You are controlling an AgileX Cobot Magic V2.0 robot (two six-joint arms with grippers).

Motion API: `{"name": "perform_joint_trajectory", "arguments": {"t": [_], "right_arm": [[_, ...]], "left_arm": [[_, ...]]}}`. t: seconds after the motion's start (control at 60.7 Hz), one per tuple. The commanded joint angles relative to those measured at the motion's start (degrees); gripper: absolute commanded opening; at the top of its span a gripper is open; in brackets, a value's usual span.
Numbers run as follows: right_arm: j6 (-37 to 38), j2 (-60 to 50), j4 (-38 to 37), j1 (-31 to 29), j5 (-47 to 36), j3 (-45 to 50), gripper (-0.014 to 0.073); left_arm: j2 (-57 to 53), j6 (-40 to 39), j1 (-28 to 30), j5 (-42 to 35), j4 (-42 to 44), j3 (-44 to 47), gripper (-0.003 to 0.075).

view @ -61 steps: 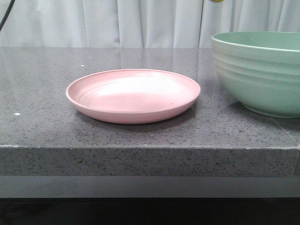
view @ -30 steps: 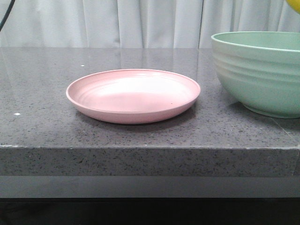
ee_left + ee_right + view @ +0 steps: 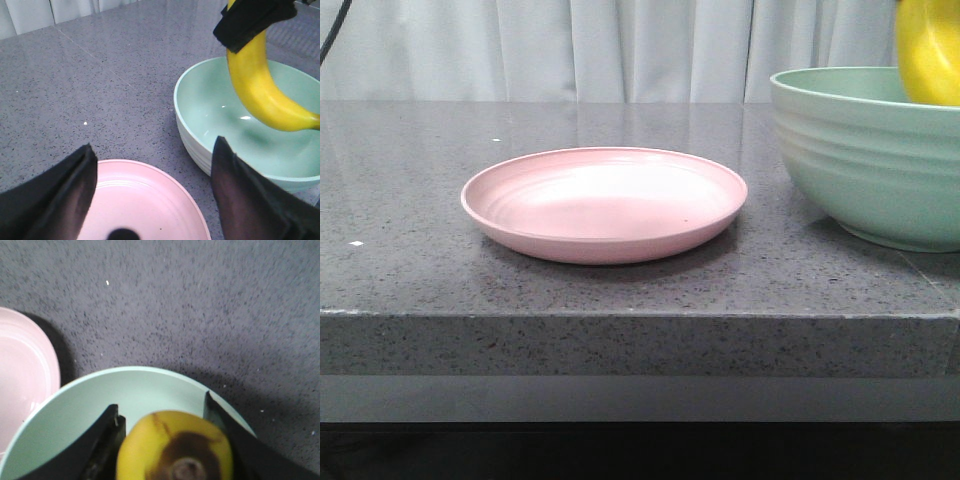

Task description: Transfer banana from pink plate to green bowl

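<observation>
The yellow banana (image 3: pixel 928 55) hangs stem-up at the far right of the front view, with its lower end dipping behind the green bowl's rim (image 3: pixel 840 85). My right gripper (image 3: pixel 161 401) is shut on the banana (image 3: pixel 175 450) directly over the bowl's hollow (image 3: pixel 75 410). In the left wrist view its black fingers (image 3: pixel 250 20) clamp the banana (image 3: pixel 260 90) near the top, above the bowl (image 3: pixel 210 110). The pink plate (image 3: pixel 605 200) lies bare at the table's middle. My left gripper (image 3: pixel 154 142) hovers open above the plate (image 3: pixel 150 200), holding nothing.
The grey speckled stone table (image 3: pixel 410 200) has its front edge close to the plate. A white curtain (image 3: pixel 620 45) hangs behind. The bowl stands just right of the plate with a narrow gap between them.
The banana has come down from the top edge of the front view and shifted right. It now reaches into the green bowl's mouth. The plate and bowl have not moved.
</observation>
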Motion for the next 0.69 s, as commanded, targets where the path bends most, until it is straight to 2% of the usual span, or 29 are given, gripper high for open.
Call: {"name": "perform_joint_trajectory", "arguments": {"t": [0.0,0.165,0.214,0.313,0.396,0.676], "right_arm": [[0.16,-0.68,0.47,-0.26,-1.06,-2.06,0.0235],[0.16,1.23,0.53,-0.26,-0.61,-2.06,0.0250],[0.16,1.38,0.58,-0.26,-0.66,-2.06,0.0288],[0.16,1.49,0.58,-0.26,-1.17,-2.06,0.0418],[0.16,1.49,0.79,-0.26,-1.44,-2.06,0.0484],[0.16,0.83,2.75,-0.26,-0.70,-2.06,0.0486]], "left_arm": [[-1.59,-0.06,-0.62,-4.23,-0.09,-1.76,0.0481],[-1.59,-0.06,-0.62,-4.23,-0.09,-1.76,0.0481],[-1.59,-0.06,-0.62,-4.23,-0.09,-1.76,0.0481],[-1.59,-0.06,-0.62,-4.23,-0.09,-1.76,0.0481],[-1.59,-0.06,-0.62,-4.23,-0.09,-1.76,0.0481],[-1.59,-0.06,-0.62,-4.23,-0.09,-1.76,0.0481]]}}
